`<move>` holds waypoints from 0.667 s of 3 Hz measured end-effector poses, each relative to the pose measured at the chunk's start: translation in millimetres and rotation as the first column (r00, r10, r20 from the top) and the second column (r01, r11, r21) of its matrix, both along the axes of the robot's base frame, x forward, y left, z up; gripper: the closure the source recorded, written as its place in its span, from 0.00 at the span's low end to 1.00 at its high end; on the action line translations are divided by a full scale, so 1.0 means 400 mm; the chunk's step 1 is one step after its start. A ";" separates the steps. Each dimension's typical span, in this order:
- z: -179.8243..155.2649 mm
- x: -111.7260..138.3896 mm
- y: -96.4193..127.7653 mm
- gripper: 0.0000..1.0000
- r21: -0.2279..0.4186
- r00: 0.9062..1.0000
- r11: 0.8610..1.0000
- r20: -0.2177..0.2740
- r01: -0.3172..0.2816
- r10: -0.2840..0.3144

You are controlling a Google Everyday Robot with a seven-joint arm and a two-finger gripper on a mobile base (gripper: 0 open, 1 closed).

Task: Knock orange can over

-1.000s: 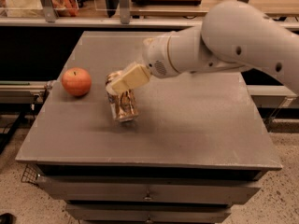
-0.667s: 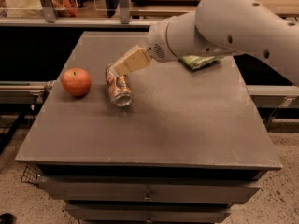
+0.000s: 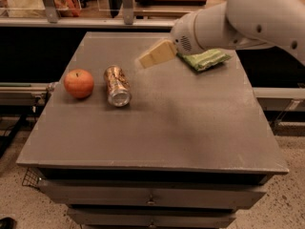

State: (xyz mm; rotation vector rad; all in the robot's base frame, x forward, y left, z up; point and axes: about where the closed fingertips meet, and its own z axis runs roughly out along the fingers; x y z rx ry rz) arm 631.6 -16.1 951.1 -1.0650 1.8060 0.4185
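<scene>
Now | gripper (image 3: pixel 157 54) above table (image 3: pixel 190 128), apart from orange can (image 3: pixel 117 85) (on its side) | spread: cannot tell

The white arm (image 3: pixel 252 13) comes in from the upper right corner, its thick, rounded segment sloping down toward the left. It ends in a round white wrist (image 3: pixel 188 35) with a small grille on its face. From the wrist the tan gripper (image 3: pixel 156 55) juts left and slightly downward, hanging in the air above the far part of the table (image 3: pixel 190 128).
</scene>
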 end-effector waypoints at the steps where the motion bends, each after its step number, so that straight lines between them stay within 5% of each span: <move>1: 0.056 -0.067 -0.151 0.00 -0.018 0.994 0.994 0.042 -0.104 0.105; 2: 0.079 -0.148 -0.276 0.00 -0.086 0.988 0.985 0.026 -0.152 0.155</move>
